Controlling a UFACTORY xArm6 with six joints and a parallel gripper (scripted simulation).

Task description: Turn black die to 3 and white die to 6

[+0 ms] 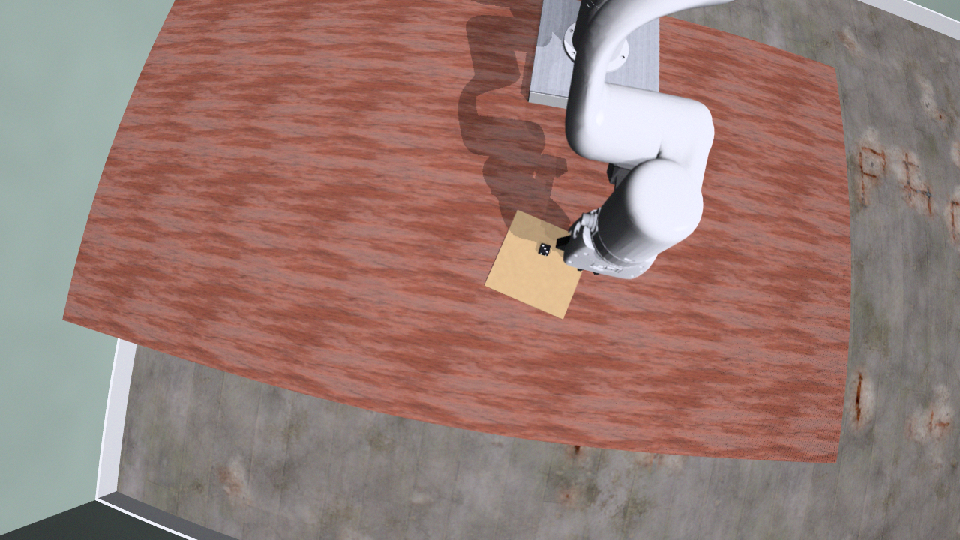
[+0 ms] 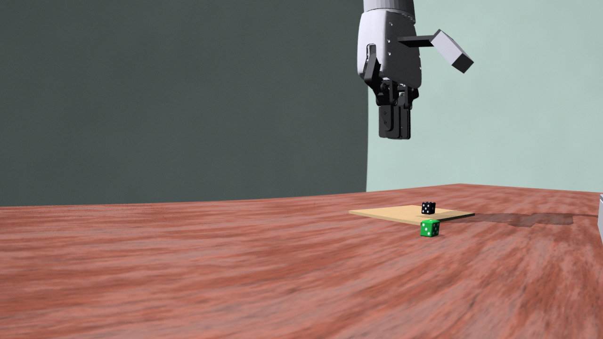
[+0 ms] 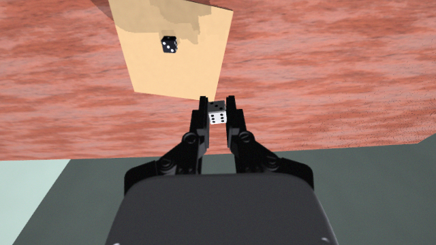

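My gripper (image 3: 217, 107) (image 2: 394, 134) is shut on the white die (image 3: 216, 113) and holds it high above the table, near the mat's edge. In the wrist view a six-pip face of the white die points towards the camera. In the exterior view the fingers hide it. The black die (image 1: 544, 249) (image 2: 428, 207) (image 3: 169, 44) lies flat on the tan mat (image 1: 530, 285) (image 2: 392, 213) (image 3: 177, 78), which lies flat on the table. The green die (image 2: 429, 228) lies flat on the table just off the mat's edge; in the top view the arm hides it.
The arm's grey base plate (image 1: 556, 67) (image 2: 600, 219) sits at the back of the red-brown table (image 1: 301, 235). The white arm (image 1: 637, 167) hangs over the mat's right corner. The table's front edge shows in the wrist view.
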